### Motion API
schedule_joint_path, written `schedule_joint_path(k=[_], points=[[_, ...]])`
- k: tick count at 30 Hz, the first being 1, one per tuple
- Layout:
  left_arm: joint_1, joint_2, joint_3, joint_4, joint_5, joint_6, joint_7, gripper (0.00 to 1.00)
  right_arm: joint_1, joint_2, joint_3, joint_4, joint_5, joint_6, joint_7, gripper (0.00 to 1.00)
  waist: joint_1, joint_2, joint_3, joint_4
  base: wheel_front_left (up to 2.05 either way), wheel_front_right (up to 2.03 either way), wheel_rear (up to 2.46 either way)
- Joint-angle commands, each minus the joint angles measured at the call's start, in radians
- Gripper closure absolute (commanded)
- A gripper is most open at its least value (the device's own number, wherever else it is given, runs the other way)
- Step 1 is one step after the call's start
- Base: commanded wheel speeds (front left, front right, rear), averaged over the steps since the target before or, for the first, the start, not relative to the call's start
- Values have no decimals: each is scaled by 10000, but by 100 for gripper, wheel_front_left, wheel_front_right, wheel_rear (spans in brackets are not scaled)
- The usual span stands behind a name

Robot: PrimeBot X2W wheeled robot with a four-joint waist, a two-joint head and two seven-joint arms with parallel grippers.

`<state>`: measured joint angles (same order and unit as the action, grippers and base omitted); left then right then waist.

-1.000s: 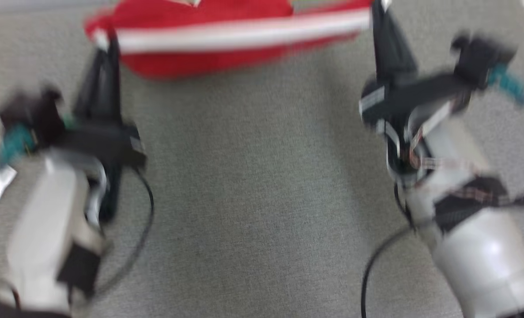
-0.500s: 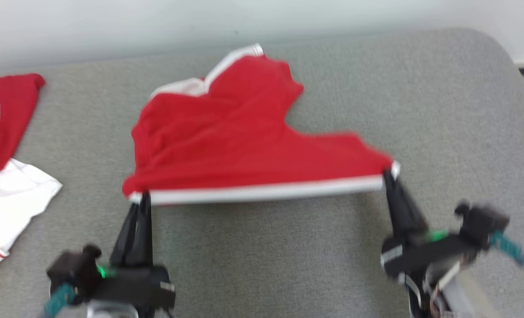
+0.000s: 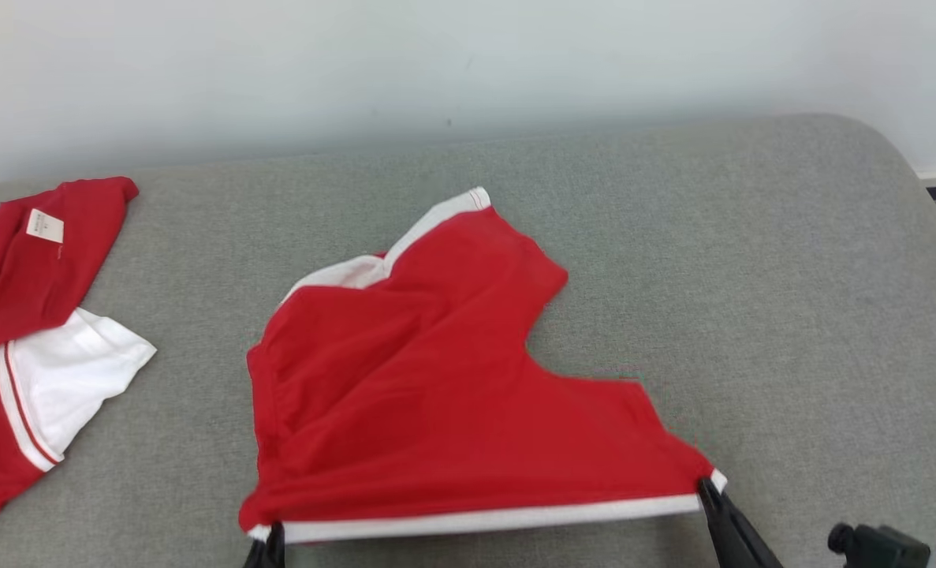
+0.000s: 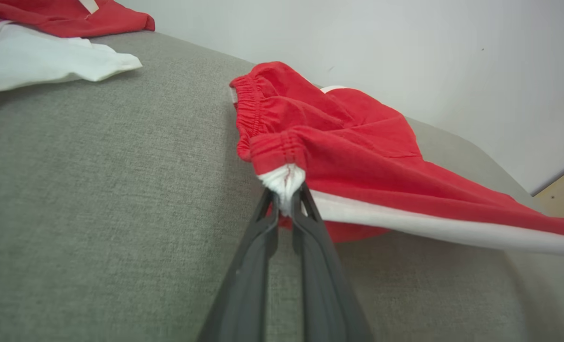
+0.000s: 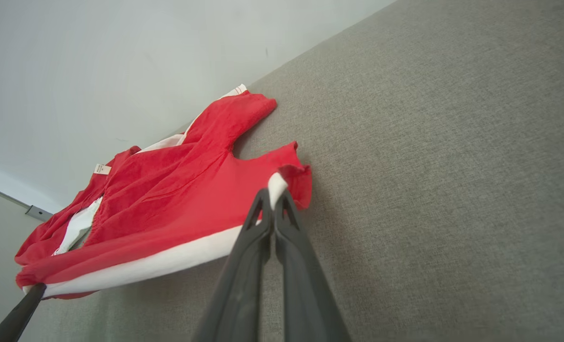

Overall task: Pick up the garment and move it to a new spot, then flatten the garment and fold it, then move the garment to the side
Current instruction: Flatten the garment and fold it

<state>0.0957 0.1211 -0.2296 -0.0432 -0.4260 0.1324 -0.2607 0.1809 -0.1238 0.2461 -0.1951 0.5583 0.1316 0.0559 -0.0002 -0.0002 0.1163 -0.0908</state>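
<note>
The garment (image 3: 428, 386) is a pair of red shorts with a white side stripe, spread on the grey cushion (image 3: 767, 284). Its white-striped near edge is stretched taut between my two grippers. My left gripper (image 3: 270, 540) is shut on the left corner of that edge; in the left wrist view the left gripper (image 4: 286, 197) pinches a bunched white corner of the garment (image 4: 358, 142). My right gripper (image 3: 710, 491) is shut on the right corner; the right wrist view shows the right gripper (image 5: 273, 199) clamping the white tip of the garment (image 5: 182, 190).
Other red and white clothes (image 3: 34, 331) lie at the cushion's left end, also in the left wrist view as other clothes (image 4: 49, 52). A pale wall (image 3: 468, 63) runs behind the cushion. The cushion's rounded right edge (image 3: 913, 170) drops toward the floor.
The head camera has tilted up, so the whole picture has slid down and the arms have mostly left it. Both grippers keep their hold on the garment's white edge.
</note>
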Motion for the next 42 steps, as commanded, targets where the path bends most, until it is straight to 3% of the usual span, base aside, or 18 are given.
schedule_joint_path(k=[1,9,17,29,42], points=[[216,64,188,19,-5,27,-63,100,167,16,-249,-137,-92,-17,104,100,2,2,-30,44,0,0,0],[-82,-77,211,-364,329,-233,-63,100,-405,100,-275,-684,-338,-15,289,100,2,2,-101,128,0,0,0],[-1733,-199,39,166,496,-663,-58,100,-2448,-226,5,149,-601,-15,91,100,2,2,60,291,0,0,0],[-5728,66,695,2813,69,-938,291,100,-7666,276,549,4920,128,-14,-435,100,2,2,1414,152,0,0,0],[-8570,135,926,5399,-124,-1269,197,100,-12466,669,1584,10062,670,-14,-1414,100,2,2,2918,279,0,0,0]])
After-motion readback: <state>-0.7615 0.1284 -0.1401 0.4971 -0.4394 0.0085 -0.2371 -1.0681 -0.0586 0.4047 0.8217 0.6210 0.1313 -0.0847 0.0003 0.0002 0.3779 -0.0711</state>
